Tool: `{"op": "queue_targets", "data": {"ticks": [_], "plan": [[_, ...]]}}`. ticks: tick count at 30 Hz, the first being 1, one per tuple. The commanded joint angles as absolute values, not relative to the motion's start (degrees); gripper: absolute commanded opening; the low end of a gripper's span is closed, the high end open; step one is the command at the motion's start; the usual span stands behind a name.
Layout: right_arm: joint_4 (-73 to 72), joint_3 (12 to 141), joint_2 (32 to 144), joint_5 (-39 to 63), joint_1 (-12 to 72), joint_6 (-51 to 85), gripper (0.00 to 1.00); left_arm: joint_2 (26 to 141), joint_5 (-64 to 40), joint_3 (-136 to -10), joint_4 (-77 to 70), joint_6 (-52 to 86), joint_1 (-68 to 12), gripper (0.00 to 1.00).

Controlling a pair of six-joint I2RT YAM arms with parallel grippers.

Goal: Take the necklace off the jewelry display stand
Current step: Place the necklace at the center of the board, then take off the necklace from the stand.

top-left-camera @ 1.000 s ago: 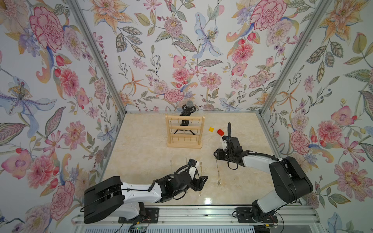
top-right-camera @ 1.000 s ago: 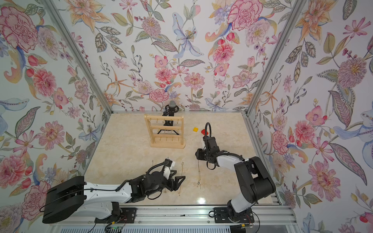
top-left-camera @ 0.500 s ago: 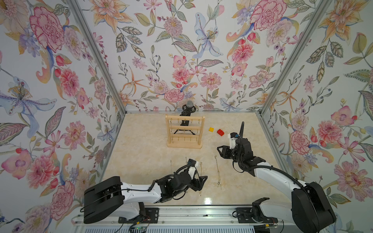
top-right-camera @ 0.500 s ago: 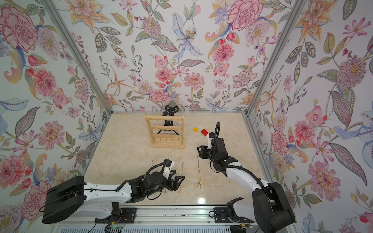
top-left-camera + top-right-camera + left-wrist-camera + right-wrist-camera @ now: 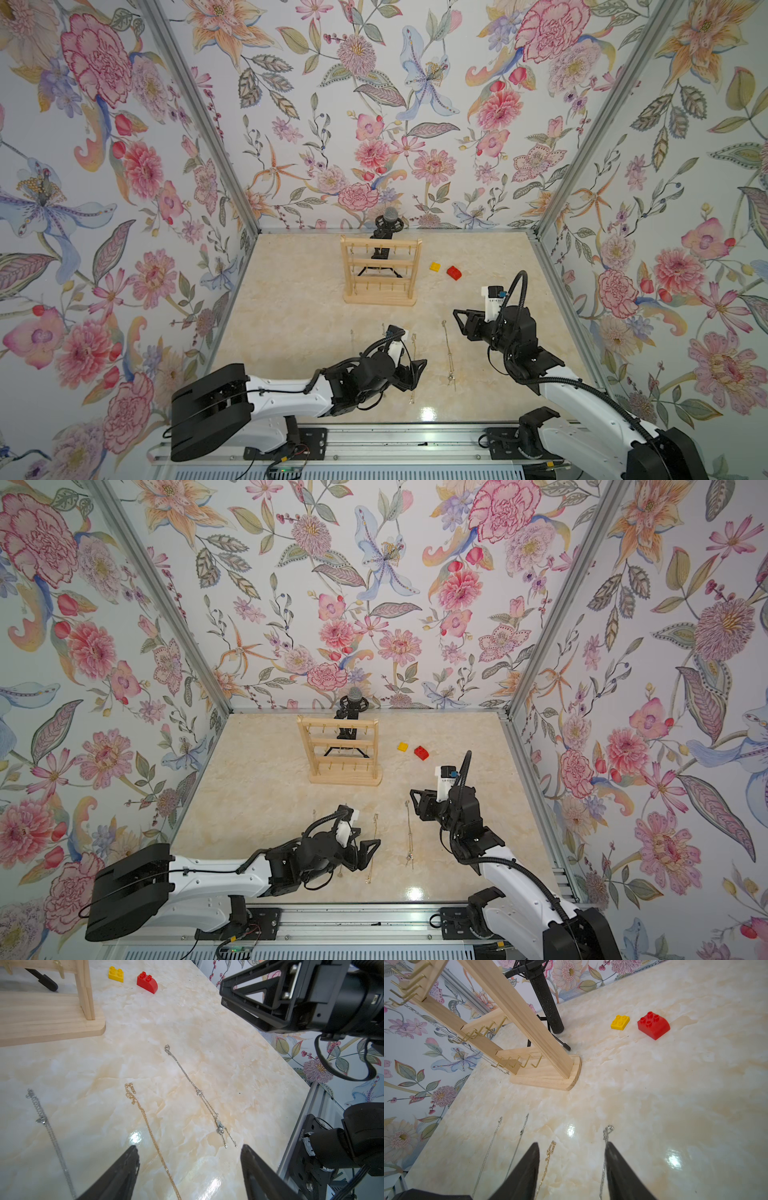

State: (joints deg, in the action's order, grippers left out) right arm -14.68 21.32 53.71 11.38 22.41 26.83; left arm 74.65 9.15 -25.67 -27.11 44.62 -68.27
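The pale wooden jewelry display stand stands upright at the back of the table. In the right wrist view a thin silver necklace still hangs on the stand, running from a top hook down towards the lowest rail. Several other chains lie flat on the table, among them a gold one and a silver one with a pendant. My left gripper hovers open just over the gold chain, holding nothing. My right gripper is open and empty, above the chains' far ends, in front of the stand.
A black microphone on a tripod stands right behind the stand. A yellow brick and a red brick lie to the stand's right. Floral walls close in the table on three sides, and a metal rail runs along the front.
My right arm has swung back from beside the red brick towards the front right, and its jaws have opened wider. The left arm has barely moved.
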Motion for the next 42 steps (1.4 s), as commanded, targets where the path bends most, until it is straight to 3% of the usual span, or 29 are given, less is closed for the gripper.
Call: {"op": "queue_targets", "data": {"ticks": [1,10,17,23,34,42], "plan": [[-18.7,19.1,50.2,12.1,22.1,25.7,0.54,73.3,12.3,-28.0,-24.7,45.3,-68.3,0.79],[-24.5,14.0,43.7,13.3,22.0,25.5,0.56,71.0,18.4,-36.9,-10.8,41.1,-68.2,0.77],[-29.2,14.6,43.6,22.2,22.5,26.8,0.50,66.5,25.0,-46.9,4.0,35.2,-68.0,0.78],[-28.9,19.3,46.0,25.5,28.0,27.0,0.45,61.6,28.5,-54.9,16.7,30.8,-65.6,0.82],[-21.2,35.4,57.0,14.4,46.1,22.0,0.44,53.9,20.0,-58.4,23.1,23.1,-46.7,0.94],[-14.3,49.6,70.1,2.3,52.5,21.3,0.42,49.5,18.7,-53.3,18.6,23.4,-35.7,0.99]]}}
